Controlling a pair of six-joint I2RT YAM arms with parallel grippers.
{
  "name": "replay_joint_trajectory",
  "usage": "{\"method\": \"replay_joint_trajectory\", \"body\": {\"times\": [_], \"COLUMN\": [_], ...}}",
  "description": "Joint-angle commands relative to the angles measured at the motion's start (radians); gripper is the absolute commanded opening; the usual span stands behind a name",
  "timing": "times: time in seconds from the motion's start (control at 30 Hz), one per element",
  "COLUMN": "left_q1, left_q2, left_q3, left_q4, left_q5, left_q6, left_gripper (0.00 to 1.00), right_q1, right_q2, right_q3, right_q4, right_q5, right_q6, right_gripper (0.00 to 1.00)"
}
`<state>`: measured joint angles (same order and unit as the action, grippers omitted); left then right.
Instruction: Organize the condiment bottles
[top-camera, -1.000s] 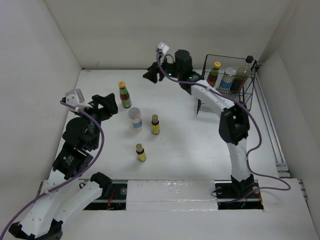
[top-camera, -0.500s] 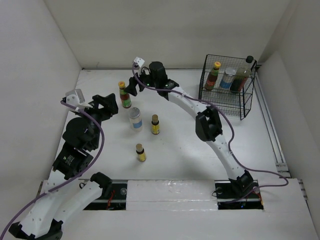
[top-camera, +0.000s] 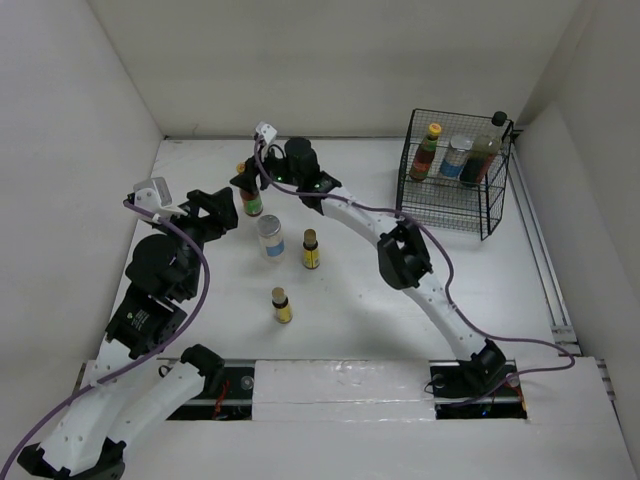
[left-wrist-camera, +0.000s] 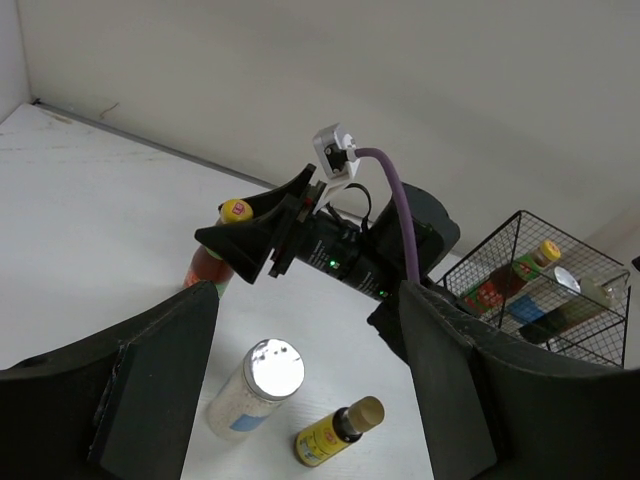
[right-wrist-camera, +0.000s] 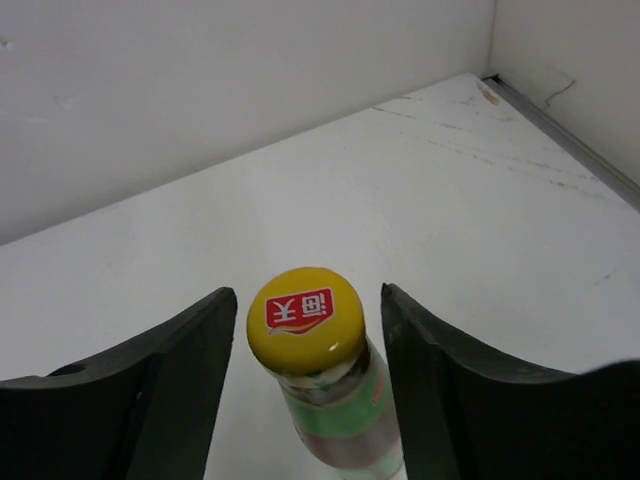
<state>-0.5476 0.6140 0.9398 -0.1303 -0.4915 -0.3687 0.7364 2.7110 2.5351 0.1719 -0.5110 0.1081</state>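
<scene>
A red-green-labelled bottle with a yellow cap (top-camera: 250, 197) stands at the back left of the table. My right gripper (top-camera: 243, 183) is open, with one finger on each side of its cap (right-wrist-camera: 305, 313) and a gap on both sides. My left gripper (top-camera: 222, 208) is open and empty, just left of that bottle. A white silver-lidded jar (top-camera: 269, 238) and a tiny yellow-labelled bottle (top-camera: 311, 250) stand side by side; both show between the left fingers, the jar (left-wrist-camera: 255, 386) and the bottle (left-wrist-camera: 335, 432). A second tiny bottle (top-camera: 282, 305) stands nearer to me.
A black wire basket (top-camera: 440, 205) at the back right holds a yellow-capped bottle (top-camera: 428, 150), a white jar (top-camera: 456, 157) and a tall dark bottle (top-camera: 484, 150). White walls close in the table at the back and both sides.
My right arm has swung left from beside the basket across the back of the table, and its open gripper now straddles the yellow-capped bottle. The left arm and the bottles have not moved.
</scene>
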Motion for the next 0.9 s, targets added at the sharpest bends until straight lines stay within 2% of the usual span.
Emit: {"method": "replay_joint_trajectory", "body": {"times": [0.0, 0.03, 0.07, 0.1, 0.23, 0.4, 0.53, 0.63, 0.87], "left_q1": [0.005, 0.005, 0.005, 0.005, 0.005, 0.005, 0.005, 0.005, 0.005], "left_q2": [0.003, 0.003, 0.003, 0.003, 0.003, 0.003, 0.003, -0.006, -0.007], "left_q3": [-0.001, -0.001, -0.001, -0.001, -0.001, -0.001, -0.001, -0.001, -0.001], "left_q4": [0.046, 0.046, 0.046, 0.046, 0.046, 0.046, 0.046, 0.046, 0.055], "left_q5": [0.01, 0.019, 0.019, 0.019, 0.019, 0.03, 0.03, 0.039, 0.048], "left_q6": [0.013, 0.013, 0.013, 0.013, 0.013, 0.013, 0.022, 0.022, 0.022], "left_gripper": [0.69, 0.69, 0.69, 0.69, 0.69, 0.69, 0.69, 0.69, 0.69], "right_q1": [0.012, 0.012, 0.012, 0.012, 0.012, -0.014, -0.058, -0.106, -0.239], "right_q2": [0.01, 0.01, 0.01, -0.006, -0.057, -0.161, -0.319, -0.469, -0.833], "right_q3": [0.054, 0.045, 0.045, 0.009, -0.033, -0.051, -0.151, -0.272, -0.669], "right_q4": [0.113, 0.126, 0.136, 0.182, 0.242, 0.346, 0.457, 0.511, 0.58], "right_q5": [0.043, 0.043, 0.043, 0.043, 0.052, 0.04, 0.016, -0.012, -0.05], "right_q6": [0.042, 0.053, 0.053, 0.062, 0.076, 0.129, 0.16, 0.173, 0.173], "right_gripper": [0.63, 0.54, 0.54, 0.48, 0.37, 0.33, 0.32, 0.32, 0.29]}}
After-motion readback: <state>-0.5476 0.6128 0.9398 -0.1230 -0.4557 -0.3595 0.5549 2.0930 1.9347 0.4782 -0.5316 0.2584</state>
